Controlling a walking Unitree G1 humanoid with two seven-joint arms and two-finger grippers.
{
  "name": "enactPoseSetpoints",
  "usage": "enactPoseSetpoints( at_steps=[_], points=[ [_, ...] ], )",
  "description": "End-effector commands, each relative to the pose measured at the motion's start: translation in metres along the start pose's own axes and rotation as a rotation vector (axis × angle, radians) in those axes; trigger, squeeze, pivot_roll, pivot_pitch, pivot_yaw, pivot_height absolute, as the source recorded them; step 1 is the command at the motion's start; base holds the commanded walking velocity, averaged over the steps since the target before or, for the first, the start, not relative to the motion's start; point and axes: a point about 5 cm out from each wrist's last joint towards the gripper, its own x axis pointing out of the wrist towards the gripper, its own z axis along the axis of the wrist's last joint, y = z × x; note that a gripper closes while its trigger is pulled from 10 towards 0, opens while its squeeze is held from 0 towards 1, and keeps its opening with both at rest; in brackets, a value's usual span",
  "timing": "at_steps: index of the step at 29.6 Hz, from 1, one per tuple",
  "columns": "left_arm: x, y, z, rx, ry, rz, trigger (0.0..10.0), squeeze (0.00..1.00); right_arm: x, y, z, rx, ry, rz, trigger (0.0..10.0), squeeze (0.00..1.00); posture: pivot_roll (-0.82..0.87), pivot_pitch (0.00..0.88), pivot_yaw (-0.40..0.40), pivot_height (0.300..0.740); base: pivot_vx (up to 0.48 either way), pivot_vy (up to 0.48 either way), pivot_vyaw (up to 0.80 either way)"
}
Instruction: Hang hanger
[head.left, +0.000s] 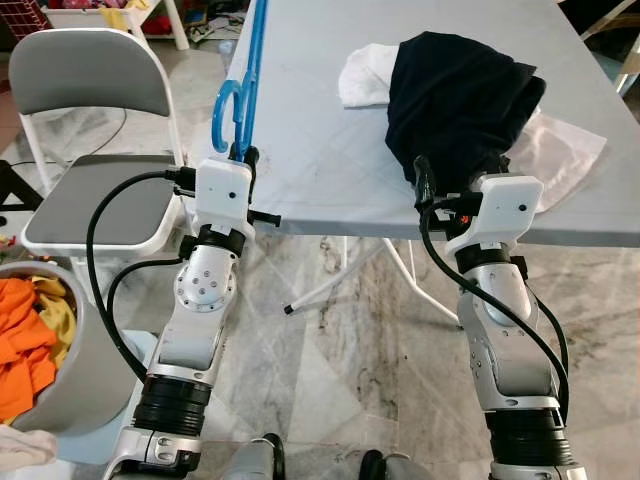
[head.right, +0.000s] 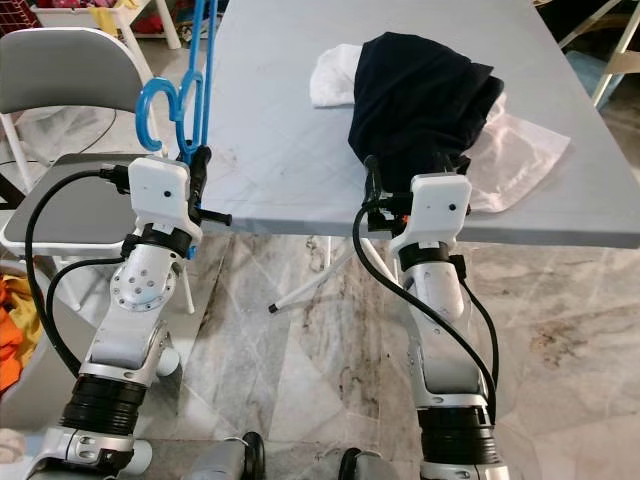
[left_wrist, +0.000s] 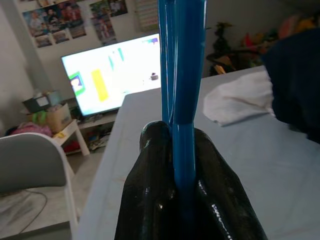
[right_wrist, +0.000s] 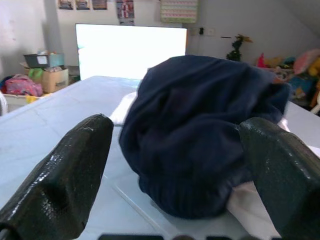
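Note:
A blue plastic hanger (head.left: 245, 85) stands upright at the left edge of the grey table (head.left: 310, 150), its hook curling down on the left. My left gripper (left_wrist: 182, 150) is shut on the hanger's blue bars (left_wrist: 181, 75). A crumpled dark navy garment (head.left: 455, 100) lies on the table's right half, partly over a white cloth (head.left: 365, 75). My right gripper (right_wrist: 180, 150) is open just in front of the navy garment (right_wrist: 200, 130), one finger on each side of it, at the table's near edge.
A grey folding chair (head.left: 90, 170) stands left of the table. A grey basket (head.left: 85, 380) with orange and yellow clothes sits at the near left. A thin white sheet (head.left: 560, 150) lies under the garment's right side. Marble floor lies below.

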Motion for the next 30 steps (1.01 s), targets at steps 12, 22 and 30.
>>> enactPoseSetpoints(
  at_steps=[12, 22, 30],
  points=[
    [-0.009, -0.002, -0.013, 0.007, 0.046, -0.011, 10.0, 0.00, -0.001, 0.000, -0.004, -0.002, 0.014, 0.003, 10.0, 0.00, 0.07, 0.190, 0.023, 0.740, -0.382, 0.000, 0.00],
    [-0.032, 0.001, -0.054, 0.006, 0.205, -0.002, 10.0, 0.00, -0.015, -0.005, -0.027, -0.012, 0.102, 0.003, 10.0, 0.00, 0.06, 0.197, 0.020, 0.740, -0.305, 0.000, 0.00],
    [-0.060, 0.001, -0.091, 0.030, 0.348, -0.049, 10.0, 0.00, -0.027, -0.008, -0.048, -0.033, 0.176, 0.007, 10.0, 0.00, 0.06, 0.193, 0.015, 0.740, 0.000, 0.000, 0.00]
  ],
)
